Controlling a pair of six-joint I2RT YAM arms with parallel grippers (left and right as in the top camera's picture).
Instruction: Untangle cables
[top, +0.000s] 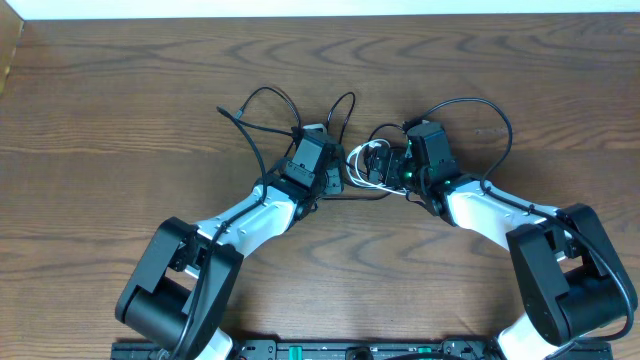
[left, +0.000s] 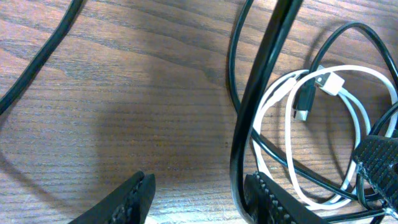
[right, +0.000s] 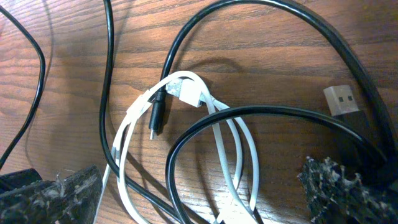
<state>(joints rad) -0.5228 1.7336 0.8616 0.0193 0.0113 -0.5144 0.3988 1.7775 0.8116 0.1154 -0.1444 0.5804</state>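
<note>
Flanking tangled white cable (right: 189, 90) and black cable (right: 280, 110), left end effector (left: 199, 186) and right end effector (right: 199, 180), both apart.

left arm (top: 255, 215) – white links, bulky black joint housings | right arm (top: 485, 212) – same, green light (top: 410, 178) at wrist | left claw (left: 199, 202): black ribbed fingers (left: 273, 199) | right claw (right: 199, 190): black frayed pads (right: 345, 186) | thick black wires (top: 507, 130) looping off wrists

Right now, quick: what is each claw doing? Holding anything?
Left gripper: open, gripping nothing; a black cable passes between its fingers.
Right gripper: wide open above the white cable, holding nothing.
</note>
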